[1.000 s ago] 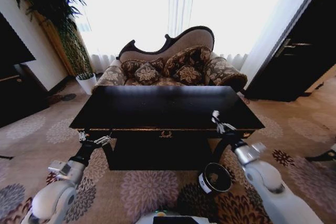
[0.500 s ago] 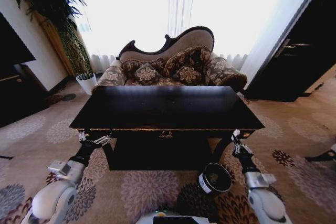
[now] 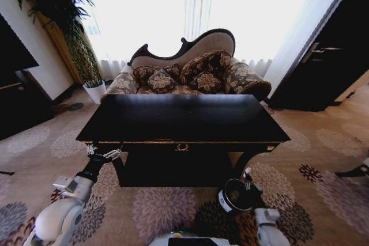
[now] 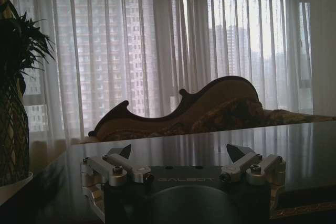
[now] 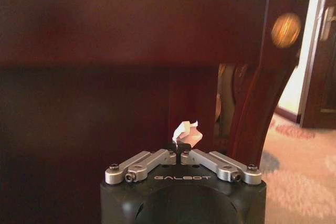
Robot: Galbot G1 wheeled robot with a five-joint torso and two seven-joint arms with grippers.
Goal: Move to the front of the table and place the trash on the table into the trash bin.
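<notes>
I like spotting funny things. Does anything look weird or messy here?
Nothing stands out. The right gripper pinches a white paper wad above the upright trash bin, below the table edge. The left gripper hangs open by the table's front left corner.

A patterned brown sofa [image 3: 187, 73] stands before sheer curtains [image 3: 173, 10], a potted plant [image 3: 75, 38] beside it.

A furnished living room, probably in a high-rise flat or hotel suite: a patterned brown sofa [image 3: 187, 73] with cushions behind a glossy black table [image 3: 183, 118], floral carpet [image 3: 34, 142], sheer curtains [image 4: 131, 51] over tall windows showing tower blocks, a potted plant [image 3: 75, 38].
</notes>
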